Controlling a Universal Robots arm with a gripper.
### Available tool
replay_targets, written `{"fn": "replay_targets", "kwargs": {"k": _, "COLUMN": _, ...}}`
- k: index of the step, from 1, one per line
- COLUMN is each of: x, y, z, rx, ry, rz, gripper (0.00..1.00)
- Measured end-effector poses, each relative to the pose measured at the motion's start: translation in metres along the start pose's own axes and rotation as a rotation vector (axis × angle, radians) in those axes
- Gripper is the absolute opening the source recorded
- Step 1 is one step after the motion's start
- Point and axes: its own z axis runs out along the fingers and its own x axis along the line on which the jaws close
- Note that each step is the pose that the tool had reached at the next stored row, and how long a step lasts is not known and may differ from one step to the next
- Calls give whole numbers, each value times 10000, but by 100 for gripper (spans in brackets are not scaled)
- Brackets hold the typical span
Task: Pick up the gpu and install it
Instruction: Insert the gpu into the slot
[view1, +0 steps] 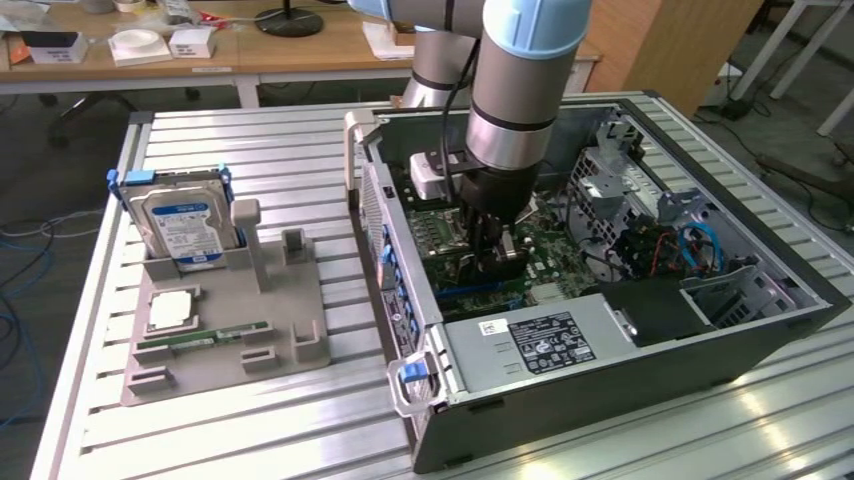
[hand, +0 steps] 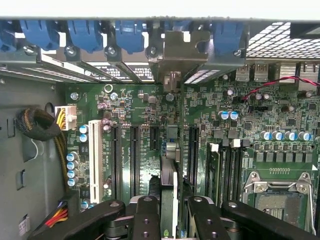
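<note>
Computer case (view1: 747, 330) is lying side-open, with the arm (view1: 521, 90) being held down inside it over the motherboard (hand: 135, 95). The gpu (hand: 169, 182) is being clamped edge-on between the fingers (hand: 146, 215) of the gripper (hand: 171, 202), lined up with the card slots (hand: 135, 155), its metal end toward the case's rear wall. Pickup is being judged done. Whether the gpu is being fully seated cannot be told.

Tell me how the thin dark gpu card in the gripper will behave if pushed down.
Probably stiff: the thin dark gpu card stands straight, edge-on, in the black gripper, no bowing. Likely fragile: it is thin, so press gently. Might tilt sideways, gripped along one short stretch.
</note>
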Motion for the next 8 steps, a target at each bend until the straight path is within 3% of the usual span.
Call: {"fn": "replay_targets", "kwargs": {"k": 8, "x": -2, "y": 0, "z": 4, "rx": -1, "ry": -10, "rz": 0, "gripper": 26}}
